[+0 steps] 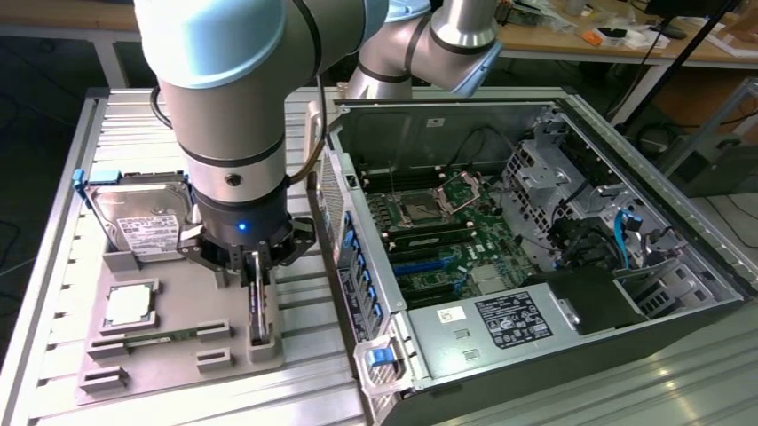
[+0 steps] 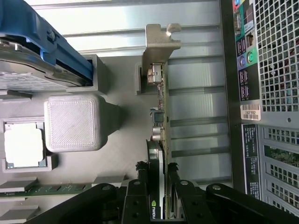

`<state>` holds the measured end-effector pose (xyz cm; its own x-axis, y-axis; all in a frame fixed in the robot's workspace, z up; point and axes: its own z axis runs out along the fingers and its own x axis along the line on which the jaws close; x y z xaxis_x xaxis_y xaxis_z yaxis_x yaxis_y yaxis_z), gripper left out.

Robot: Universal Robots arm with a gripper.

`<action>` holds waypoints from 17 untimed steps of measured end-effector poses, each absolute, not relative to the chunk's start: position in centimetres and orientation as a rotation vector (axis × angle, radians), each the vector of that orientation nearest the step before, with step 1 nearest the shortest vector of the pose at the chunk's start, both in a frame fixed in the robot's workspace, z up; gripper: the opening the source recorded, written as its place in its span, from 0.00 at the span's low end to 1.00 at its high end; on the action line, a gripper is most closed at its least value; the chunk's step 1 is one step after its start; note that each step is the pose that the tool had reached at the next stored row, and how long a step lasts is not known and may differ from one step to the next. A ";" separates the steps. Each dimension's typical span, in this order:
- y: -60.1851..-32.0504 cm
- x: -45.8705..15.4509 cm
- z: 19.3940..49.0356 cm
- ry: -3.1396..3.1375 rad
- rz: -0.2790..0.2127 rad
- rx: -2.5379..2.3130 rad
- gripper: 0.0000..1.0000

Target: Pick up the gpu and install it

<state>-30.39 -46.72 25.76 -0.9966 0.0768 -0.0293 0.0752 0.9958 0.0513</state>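
the gripper (image 2: pixel 156 173) has its jaws clamped on the gpu (image 2: pixel 161 116), with one of its fingers (image 2: pixel 140 171) on the black fan side and the other on the flat back. the card stands on edge in the gray holder (image 2: pixel 122 116). its long axis runs straight out from between the jaws, with the silver bracket (image 2: pixel 159 42) at the far end.

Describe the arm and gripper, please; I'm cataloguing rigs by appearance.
The arm has thick silver-grey tubes, pale blue joint caps and a dark cable alongside. Its black wrist carries a blue light. The gripper is black, with angular linked fingers.
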 end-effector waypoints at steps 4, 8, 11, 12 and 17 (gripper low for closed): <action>-46.7 -30.4 25.8 3.107 0.078 0.118 0.27; -46.7 -30.4 25.8 3.107 0.078 0.118 0.27; -46.7 -30.4 25.9 3.107 0.078 0.118 0.27; -46.7 -30.4 25.9 3.107 0.078 0.118 0.27; -46.7 -30.4 26.4 3.107 0.078 0.118 0.27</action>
<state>-30.40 -46.72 26.35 -0.9966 0.0768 -0.0292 0.0752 0.9958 0.0512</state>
